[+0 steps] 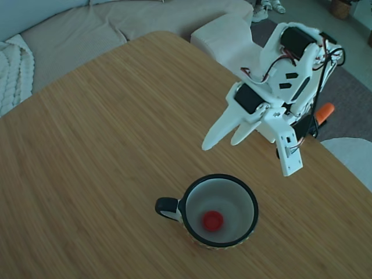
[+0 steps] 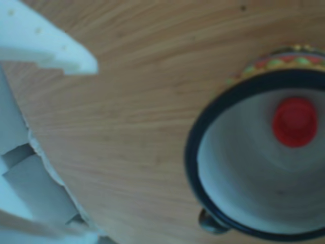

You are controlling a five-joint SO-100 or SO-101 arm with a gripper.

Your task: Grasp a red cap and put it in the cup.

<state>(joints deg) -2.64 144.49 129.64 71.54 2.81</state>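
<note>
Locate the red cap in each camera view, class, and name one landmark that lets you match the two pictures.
Fixed view: the red cap lies inside the cup, bottom centre-right of the picture.
Other view: the red cap lies inside the cup, at the right edge.
Shared landmark: the cup's black handle.

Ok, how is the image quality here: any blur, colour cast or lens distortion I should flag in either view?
Fixed view: sharp, with a cool bluish cast, soft even light and mild wide-angle bending at the table edges; the red cap in the cup reads clearly. Other view: soft throughout; the cup rim and cap are blurred, and the end effector at the left is a pale, smeared shape.
</note>
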